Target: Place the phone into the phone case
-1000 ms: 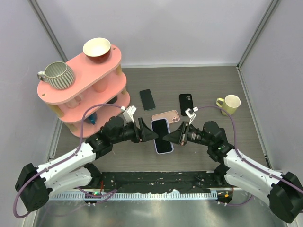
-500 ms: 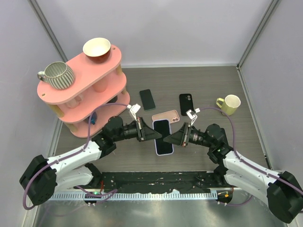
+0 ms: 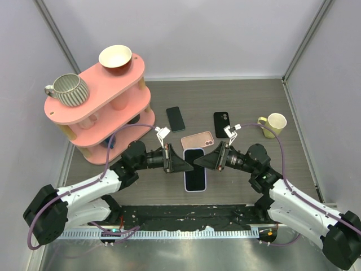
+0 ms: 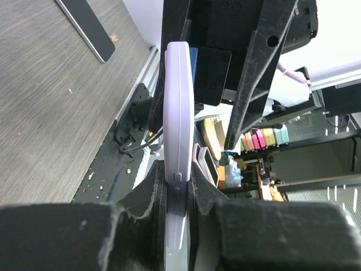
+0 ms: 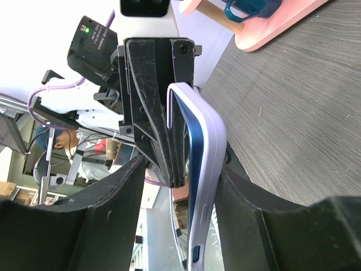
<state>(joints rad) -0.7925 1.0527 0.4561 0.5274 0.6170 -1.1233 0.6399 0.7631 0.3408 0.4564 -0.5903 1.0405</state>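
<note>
The phone (image 3: 195,176), screen up, sits in a lavender phone case (image 3: 195,191) between the two arms. My left gripper (image 3: 185,164) is shut on its left long edge; in the left wrist view both pads of that gripper (image 4: 177,189) clamp the case (image 4: 179,101) by its side buttons. My right gripper (image 3: 200,162) stands open around the opposite edge. In the right wrist view the phone's blue edge (image 5: 196,164) shows inside the case (image 5: 214,147), which rests against one finger (image 5: 254,209), with a gap to the other finger.
A pink phone (image 3: 197,139) lies just behind the grippers, with two black phones (image 3: 175,118) (image 3: 221,124) farther back. A yellow mug (image 3: 274,124) stands at the right. A pink tiered shelf (image 3: 84,110) with a striped mug and a bowl fills the left.
The left gripper has closed on the cased phone while the right gripper's jaws have spread apart. The phone has turned from tilted to straight and shifted slightly toward the near edge.
</note>
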